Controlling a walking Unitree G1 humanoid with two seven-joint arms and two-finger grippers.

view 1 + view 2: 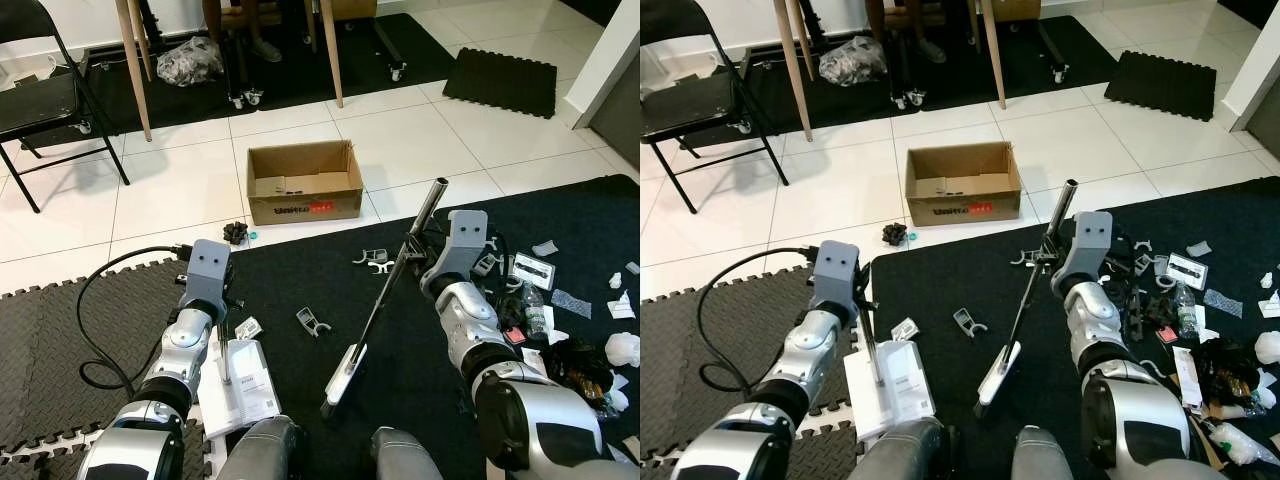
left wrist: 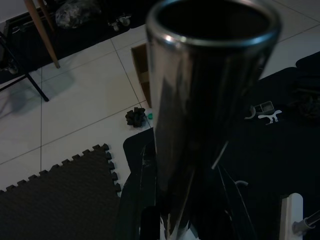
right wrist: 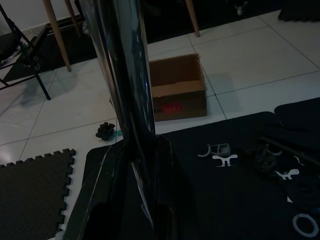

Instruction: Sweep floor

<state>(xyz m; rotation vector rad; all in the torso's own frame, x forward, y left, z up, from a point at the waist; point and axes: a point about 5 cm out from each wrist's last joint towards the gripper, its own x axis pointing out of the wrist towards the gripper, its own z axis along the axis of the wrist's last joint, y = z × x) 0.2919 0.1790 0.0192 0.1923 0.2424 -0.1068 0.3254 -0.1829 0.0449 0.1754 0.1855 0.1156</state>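
Observation:
A broom with a long metal handle slants across the black mat, its white head resting on the mat near my feet. My right gripper is shut on the handle below its top end; the right wrist view shows the pole between the fingers. My left gripper is shut on the short metal handle of a white dustpan lying flat on the mat's edge. That handle's open tube end looms close in the left wrist view. Small plastic clips lie on the mat between the two tools.
An open cardboard box sits on the white tiles ahead, with a small black object beside it. Scattered litter covers the mat at right. A folding chair, wooden table legs and a black cable stand left.

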